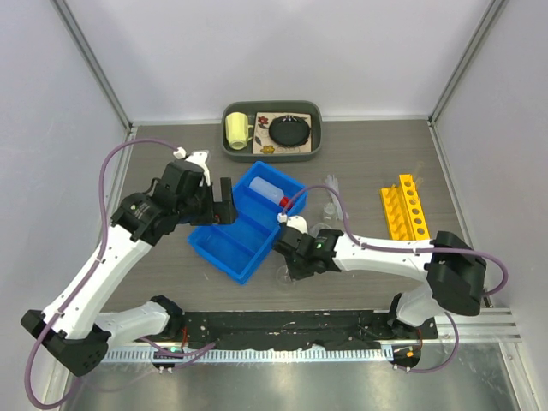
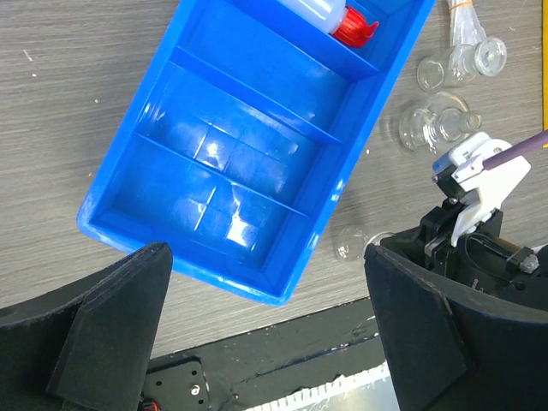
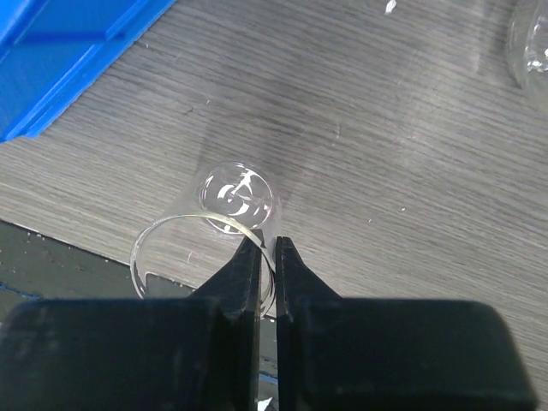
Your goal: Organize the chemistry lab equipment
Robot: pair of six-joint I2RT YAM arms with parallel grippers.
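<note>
Low in the centre of the right wrist view, the right pincer (image 3: 267,257) is closed on the thin wall of a small clear beaker (image 3: 214,227). The beaker sits on the grey counter (image 3: 411,171), just beside the lower right edge of the blue divided tray (image 1: 244,231). The left pincer (image 2: 267,265) hangs spread wide above the tray, holding nothing. A red-capped squeeze bottle (image 1: 270,193) lies in the tray's upper compartment. The step appears to be picking up the beaker. Next would come a gentle lift and a short carry left into a free compartment.
</note>
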